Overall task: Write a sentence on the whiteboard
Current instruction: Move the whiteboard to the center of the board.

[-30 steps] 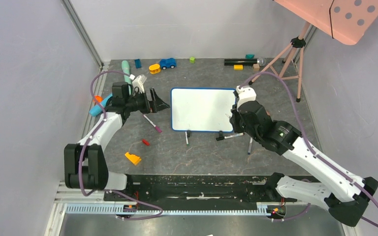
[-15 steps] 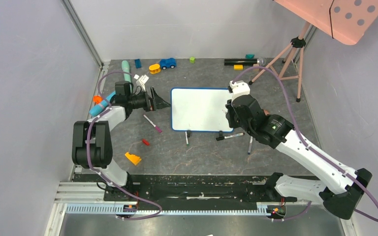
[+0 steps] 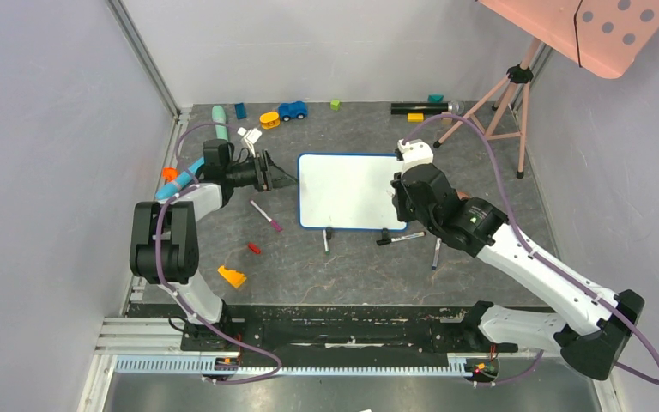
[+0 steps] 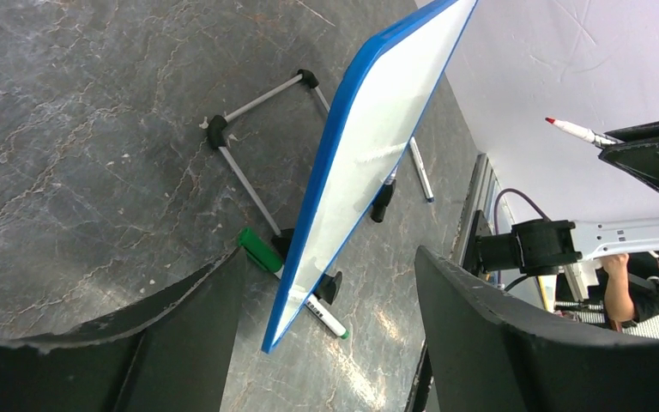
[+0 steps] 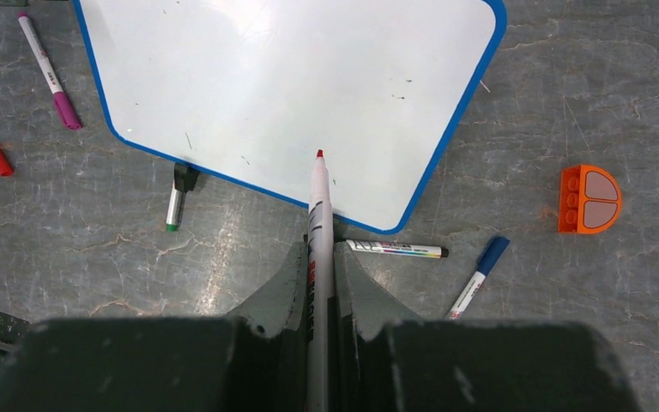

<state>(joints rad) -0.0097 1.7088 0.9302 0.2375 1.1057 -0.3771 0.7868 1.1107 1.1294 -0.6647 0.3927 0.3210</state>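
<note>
The whiteboard stands on the table with its blue frame and a blank white face; the sentence is not in view. My left gripper is open at the board's left edge, and in the left wrist view the board's near corner sits between the spread fingers without touching them. At the board's right edge, my right gripper is shut on a red marker. The marker's red tip points at the board's lower right part, and I cannot tell whether it touches.
Loose on the table are a purple marker, a red cap, an orange block, a green marker under the board, a black-capped marker and a blue marker. Toys line the back wall. A tripod stands at back right.
The left arm has kept its gripper near the same place, and its jaws have narrowed a little around the board's edge. The right gripper has held the marker almost still at the board's right side.
</note>
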